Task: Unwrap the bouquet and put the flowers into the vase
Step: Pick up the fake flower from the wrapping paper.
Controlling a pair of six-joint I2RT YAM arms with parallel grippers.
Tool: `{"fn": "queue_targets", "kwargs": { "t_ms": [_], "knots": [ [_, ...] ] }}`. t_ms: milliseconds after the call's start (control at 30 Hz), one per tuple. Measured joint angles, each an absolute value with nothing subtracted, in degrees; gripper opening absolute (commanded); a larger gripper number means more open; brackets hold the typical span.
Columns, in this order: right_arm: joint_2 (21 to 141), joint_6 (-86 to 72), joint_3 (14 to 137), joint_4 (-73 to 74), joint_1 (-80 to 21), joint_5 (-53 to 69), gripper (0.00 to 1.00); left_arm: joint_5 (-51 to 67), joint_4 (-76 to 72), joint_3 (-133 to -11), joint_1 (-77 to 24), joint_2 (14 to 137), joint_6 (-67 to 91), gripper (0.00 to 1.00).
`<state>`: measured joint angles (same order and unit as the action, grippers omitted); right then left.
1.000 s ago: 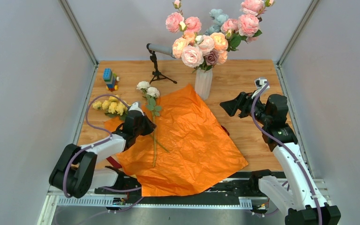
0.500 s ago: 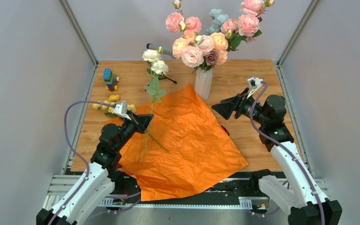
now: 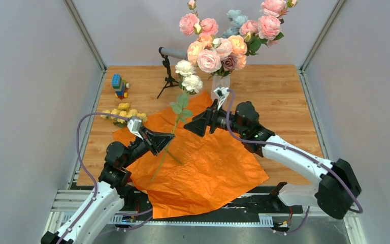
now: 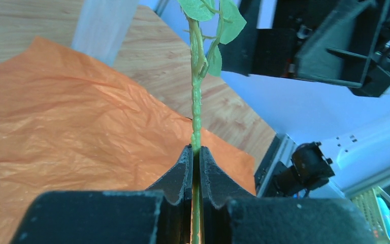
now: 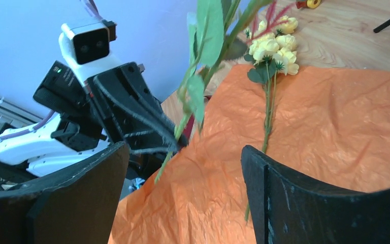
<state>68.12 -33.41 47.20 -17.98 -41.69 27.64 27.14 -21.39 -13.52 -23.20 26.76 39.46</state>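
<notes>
My left gripper [image 4: 195, 152] is pinched hard on the thin green stem [image 4: 196, 101] of a white-headed flower. The stem runs straight through the seam between my two black pads. A short tail sticks out toward me and the long part rises to 12 o'clock in the wrist view. From above, the stem leans away from the grip toward 1 o'clock. It carries a few green leaves halfway up and ends in two cream-white blooms [image 3: 189, 76], held in the air near the vase. My left arm comes up from the near left corner, forearm raised over the near-left edge of the orange paper [image 3: 208, 157].

My right gripper [image 3: 189, 128] is spread wide and holds nothing. It points toward 9 o'clock, its tips just beside the leafy middle of the stem. Whether either finger touches the stem I cannot tell. My right arm stretches from the near right corner toward 10 o'clock, high over the paper.

The paper lies unwrapped, flat and crinkled, mid-table [image 3: 284, 91]. Yellow flowers [image 3: 122, 113] lie at its 9 o'clock corner, their stem on the sheet.

Farther off, at 12 o'clock, the white vase [image 3: 218, 81] stands upright, partly hidden by my right wrist. It holds pink, peach and pale blue roses [image 3: 223, 48]. A microphone stand [image 3: 167, 71] stands at its 9 o'clock, with toy blocks [image 3: 118, 85] beyond that.
</notes>
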Motion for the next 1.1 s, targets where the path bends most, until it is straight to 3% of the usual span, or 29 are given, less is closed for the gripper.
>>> {"fn": "queue_targets", "kwargs": {
  "t_ms": [300, 433, 700, 833, 867, 900, 1000, 1100],
  "knots": [
    [79.29, -37.34, 52.14, -25.67, -46.00, 23.16, 0.72, 33.06, -24.25, -12.97, -23.22, 27.81, 41.06, 0.00],
    [79.99, -38.41, 52.88, -27.57, -46.00, 22.33, 0.47, 34.26, -25.19, -12.32, -23.22, 27.75, 41.47, 0.00],
    [81.06, -39.86, 53.10, -30.35, -45.95, 22.72, 0.06, 34.48, -25.56, -11.68, -23.22, 27.77, 41.74, 0.00],
    [81.14, -40.16, 53.10, -30.98, -45.95, 23.38, 0.00, 34.48, -25.21, -11.68, -23.22, 28.36, 41.65, 0.00],
    [81.14, -40.05, 53.10, -30.92, -45.95, 23.55, 0.00, 34.48, -25.10, -11.68, -23.24, 28.56, 41.63, 0.04],
    [81.17, -39.99, 53.10, -30.83, -45.95, 23.68, 0.00, 34.50, -25.08, -11.68, -23.24, 28.82, 41.60, 0.13],
    [81.17, -39.48, 53.10, -30.68, -45.95, 24.14, 0.00, 34.46, -25.04, -11.70, -23.29, 29.71, 41.19, 0.53],
    [80.79, -37.43, 53.10, -30.22, -46.13, 25.10, 0.00, 34.39, -22.96, -12.14, -23.27, 31.48, 41.08, 0.80]
  ]
}}
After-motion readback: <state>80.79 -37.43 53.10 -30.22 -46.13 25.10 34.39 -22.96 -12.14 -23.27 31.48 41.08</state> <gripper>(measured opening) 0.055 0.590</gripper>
